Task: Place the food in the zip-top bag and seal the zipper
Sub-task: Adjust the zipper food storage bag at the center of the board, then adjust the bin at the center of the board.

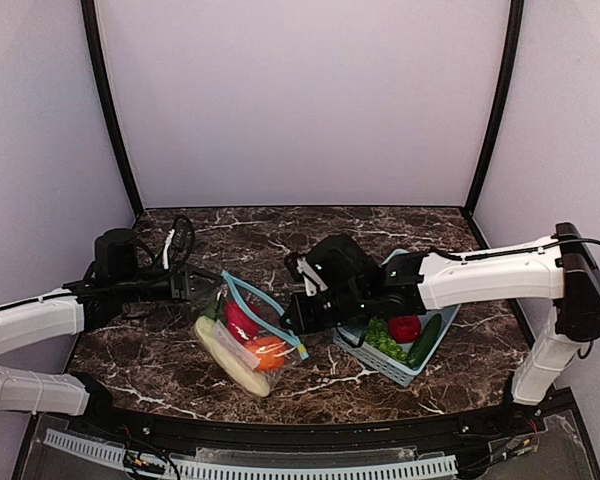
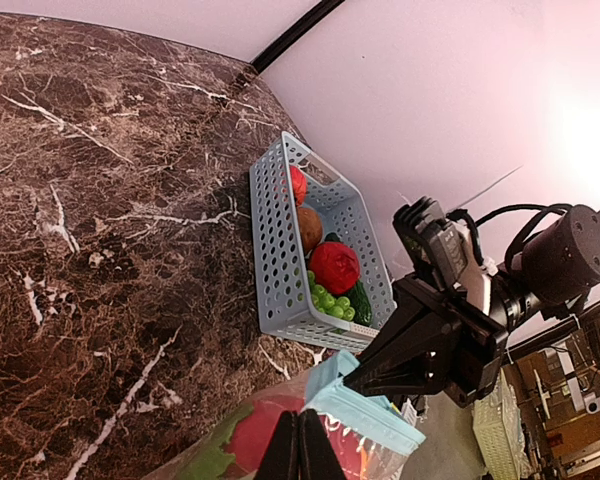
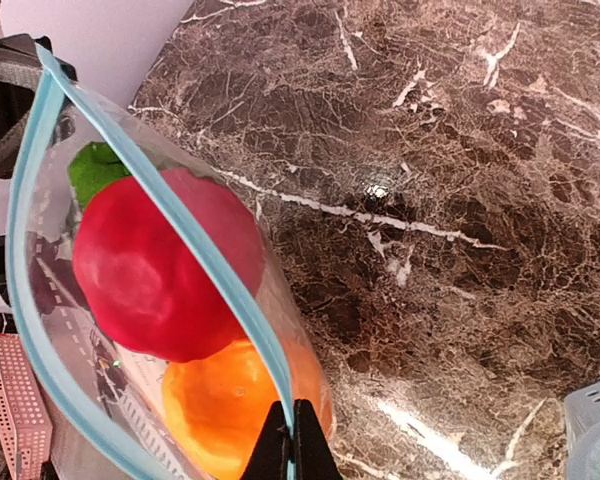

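The zip-top bag (image 1: 248,342) lies at the table's middle with its mouth held up. Inside it show a cream-white squash (image 1: 226,356), a red round piece (image 1: 242,322) and an orange (image 1: 269,352). The light blue zipper (image 1: 265,310) gapes along the mouth. My left gripper (image 1: 218,292) is shut on the bag's left mouth edge, its tips (image 2: 300,418) just under the strip (image 2: 365,415). My right gripper (image 1: 298,322) is shut on the zipper's back strip, short of its right end. The right wrist view shows the red piece (image 3: 150,280), the orange (image 3: 230,400) and a green piece (image 3: 95,165) inside the bag.
A light blue lattice basket (image 1: 380,365) stands right of the bag, under my right arm. It holds a red piece (image 1: 405,327), green grapes (image 1: 383,340) and a dark green cucumber (image 1: 425,340). Its wall (image 2: 275,260) also shows in the left wrist view. Cables (image 1: 175,240) lie at the front left.
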Robot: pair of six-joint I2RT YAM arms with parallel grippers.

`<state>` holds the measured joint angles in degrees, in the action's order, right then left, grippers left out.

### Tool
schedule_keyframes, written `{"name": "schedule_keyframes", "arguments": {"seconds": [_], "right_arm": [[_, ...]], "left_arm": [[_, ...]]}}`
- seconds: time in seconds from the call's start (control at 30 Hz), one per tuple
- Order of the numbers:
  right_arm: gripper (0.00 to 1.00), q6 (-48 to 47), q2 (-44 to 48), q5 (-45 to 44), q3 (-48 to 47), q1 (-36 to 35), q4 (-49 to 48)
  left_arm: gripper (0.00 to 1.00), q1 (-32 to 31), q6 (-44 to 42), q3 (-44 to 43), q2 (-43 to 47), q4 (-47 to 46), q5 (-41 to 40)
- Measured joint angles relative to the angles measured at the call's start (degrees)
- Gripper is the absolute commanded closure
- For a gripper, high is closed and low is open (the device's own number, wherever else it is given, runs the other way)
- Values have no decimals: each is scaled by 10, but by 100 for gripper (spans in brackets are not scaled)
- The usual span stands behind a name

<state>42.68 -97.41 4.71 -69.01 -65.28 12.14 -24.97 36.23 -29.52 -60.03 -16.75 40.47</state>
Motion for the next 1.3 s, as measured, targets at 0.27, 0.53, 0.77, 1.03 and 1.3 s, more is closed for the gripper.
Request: {"name": "schedule_keyframes", "arguments": {"seconds": [0.27, 0.53, 0.77, 1.03, 1.3], "right_arm": [[100, -10, 67, 0, -28, -4, 30], [81, -5, 55, -7, -31, -10, 59], [38, 8, 67, -49, -31, -11, 87], [36, 51, 152, -125, -14, 8, 149], [50, 119, 216, -155, 85, 94, 178]], "left_arm": [[99, 0, -4, 8, 26, -5, -16], [99, 0, 17, 37, -11, -50, -8], [99, 0, 20, 37, -37, -75, 3], [99, 0, 23, 43, -41, -102, 11], [99, 0, 31, 59, -40, -123, 12]]}}
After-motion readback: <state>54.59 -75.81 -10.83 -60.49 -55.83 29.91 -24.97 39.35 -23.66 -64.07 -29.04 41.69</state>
